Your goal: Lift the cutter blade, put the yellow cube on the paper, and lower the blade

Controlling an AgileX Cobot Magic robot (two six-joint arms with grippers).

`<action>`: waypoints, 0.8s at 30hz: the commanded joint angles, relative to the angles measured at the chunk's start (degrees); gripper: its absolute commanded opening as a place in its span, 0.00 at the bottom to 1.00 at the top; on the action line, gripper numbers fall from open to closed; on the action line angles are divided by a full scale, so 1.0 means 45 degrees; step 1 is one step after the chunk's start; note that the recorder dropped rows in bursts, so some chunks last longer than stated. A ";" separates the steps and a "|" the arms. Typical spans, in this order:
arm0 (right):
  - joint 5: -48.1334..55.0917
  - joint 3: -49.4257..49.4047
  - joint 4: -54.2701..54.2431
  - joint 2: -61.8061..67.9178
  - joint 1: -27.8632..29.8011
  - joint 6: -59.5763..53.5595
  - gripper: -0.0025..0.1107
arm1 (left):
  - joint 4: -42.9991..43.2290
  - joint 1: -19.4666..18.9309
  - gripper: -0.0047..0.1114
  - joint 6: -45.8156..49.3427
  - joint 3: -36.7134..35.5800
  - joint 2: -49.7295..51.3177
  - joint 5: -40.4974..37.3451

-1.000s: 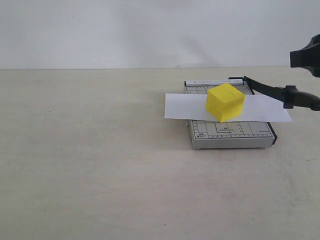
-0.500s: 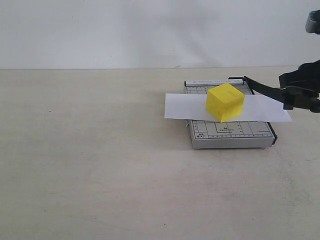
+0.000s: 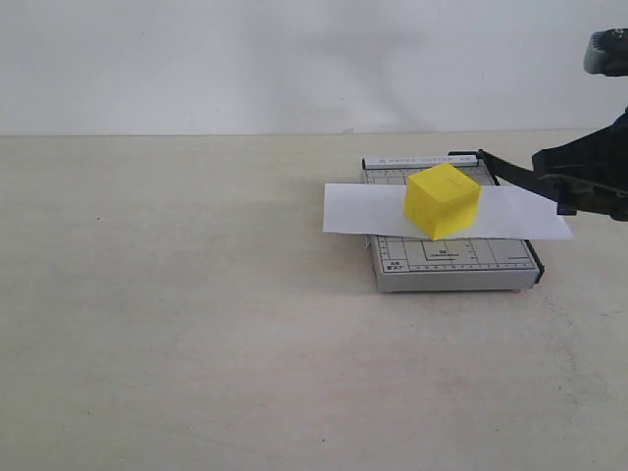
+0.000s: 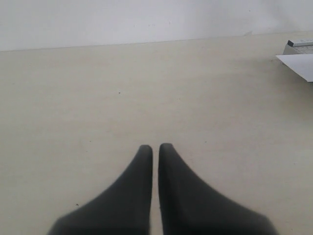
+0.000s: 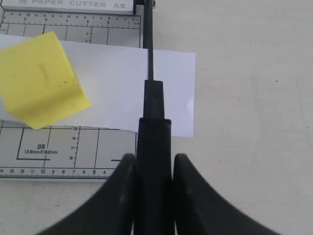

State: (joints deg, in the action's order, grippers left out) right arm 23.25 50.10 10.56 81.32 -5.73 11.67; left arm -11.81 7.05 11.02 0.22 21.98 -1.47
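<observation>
The left black pincer (image 4: 155, 148), tips pressed together on nothing, shows only in its own view, over beige tabletop (image 4: 98, 98). The right black pincer (image 5: 154, 159) clamps the long thin black cutter blade (image 5: 154, 105), whose length runs straight away from it to the hinge, above the white paper strip (image 3: 358, 209). Beside the blade, the bright yellow cube (image 3: 443, 201) sits on that paper, across the grey gridded cutter board (image 3: 451, 263).
</observation>
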 commanded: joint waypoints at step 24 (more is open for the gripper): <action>-0.0459 -0.1510 -0.0623 0.3015 0.0140 0.0010 0.02 | -0.0102 -0.0031 0.08 -0.0113 -0.0050 0.0020 -0.0008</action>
State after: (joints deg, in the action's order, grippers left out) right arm 20.16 44.07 7.21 93.00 -5.73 11.58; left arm -11.81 7.05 11.02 0.22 21.98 -1.47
